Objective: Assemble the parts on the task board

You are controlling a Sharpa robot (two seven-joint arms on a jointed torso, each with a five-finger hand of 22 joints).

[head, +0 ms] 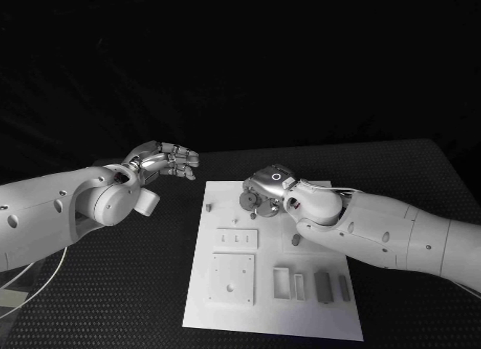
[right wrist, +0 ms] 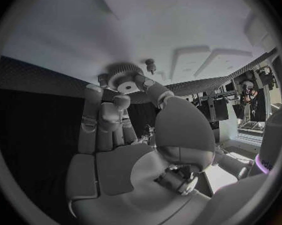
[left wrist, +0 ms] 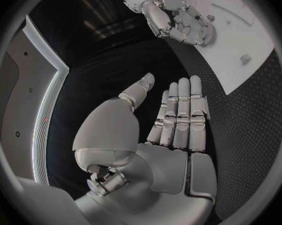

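Note:
The white task board (head: 225,314) lies in the middle of the black table. My right hand (head: 268,190) hangs over its far end, thumb and fingertips pinching a dark grey gear (right wrist: 118,74) that sits against the board (right wrist: 178,30). A small peg (right wrist: 150,64) stands just beside the gear. In the head view the gear (head: 254,203) is mostly visible beside the fingers. My left hand (head: 167,161) hovers off the board's far left corner, above the table, its fingers (left wrist: 181,110) straight and holding nothing. The left wrist view also shows the right hand (left wrist: 178,20) over the board (left wrist: 253,35).
On the board's near half are a square plate (head: 233,278), a slotted block (head: 235,238), several upright rectangular pieces (head: 322,286) and a grey peg (head: 296,239). A small peg (head: 209,207) stands at the left edge. Black matting (head: 115,291) surrounds the board.

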